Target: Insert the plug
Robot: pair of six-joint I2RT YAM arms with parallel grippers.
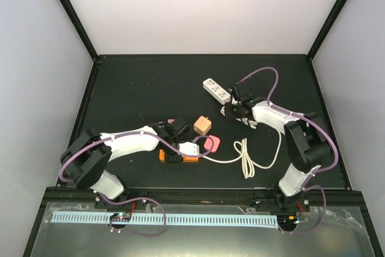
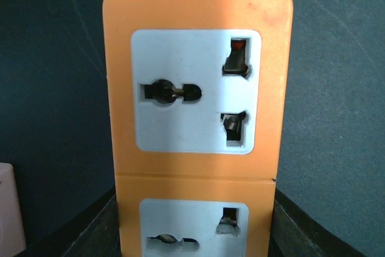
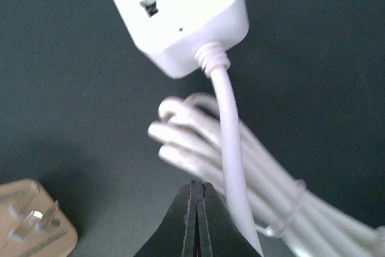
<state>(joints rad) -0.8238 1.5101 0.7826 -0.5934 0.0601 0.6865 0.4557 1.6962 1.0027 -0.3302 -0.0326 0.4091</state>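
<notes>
Left arm's stretched in toward the middle of the table (image 1: pixel 120 88), and the left gripper (image 1: pixel 174 151) is down over the orange power strip (image 1: pixel 173 157). On the wrist view its dark fingers (image 2: pixel 90 230) sit tight against both long sides, so the jaws are clamped on the strip. That strip fills the wrist view: two white socket faces, and every hole that shows is empty. A white cord comes out of the strip's far end, right by the gripper. It runs right into a bundled coil of cord (image 1: pixel 244 158) near the front edge. It's crowded around that end. A pink object (image 1: pixel 212 144) sits just beside the strip's end on its right, and a tan cube adapter (image 1: pixel 202 126) sits a little beyond, prongs up on the right wrist view. Over to the right gripper (image 1: pixel 233 111): it hangs near the white power strip (image 1: pixel 216 89) toward the back, and its fingertips (image 3: pixel 187 209) are pressed flat together with nothing between them. The white strip's own cable (image 3: pixel 231 148) passes just beside the right finger, with looped cord bunched under it.
</notes>
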